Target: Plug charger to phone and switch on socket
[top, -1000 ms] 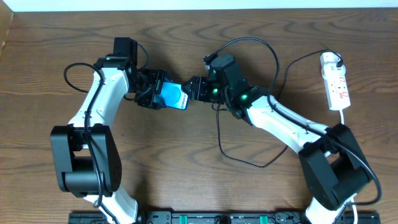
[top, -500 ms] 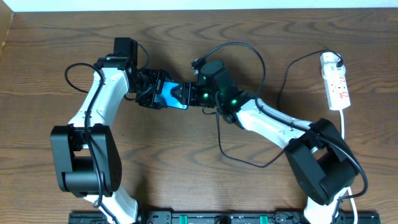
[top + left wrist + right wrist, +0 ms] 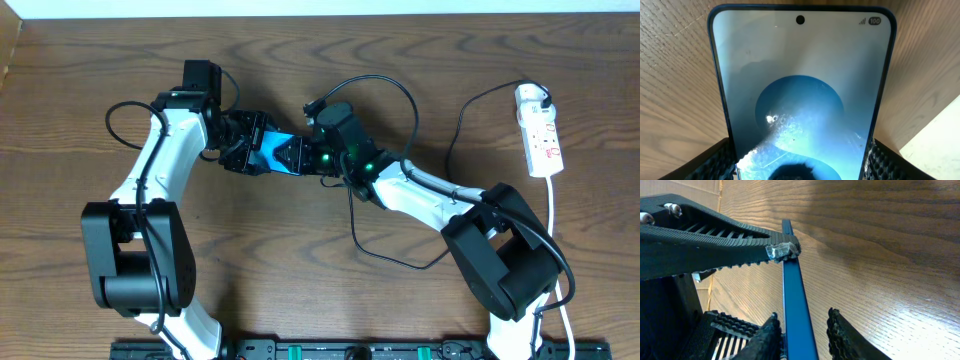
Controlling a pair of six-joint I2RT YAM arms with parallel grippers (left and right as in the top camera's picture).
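Left fingers clamp the phone mid-bench. Only the right wrist view shows the right fingers narrowly parted astride its edge. Overhead, the charger trails toward the socket.

The right arm has swung left, its elbow and base link turning with it. The right gripper, a second ago just clear of the phone's right end, has closed that gap and now straddles that end, jaws apart on either side of the blue edge in the wrist view. Somewhat less of the cyan screen shows from overhead. The arm's own cable loop has drifted left with the wrist.
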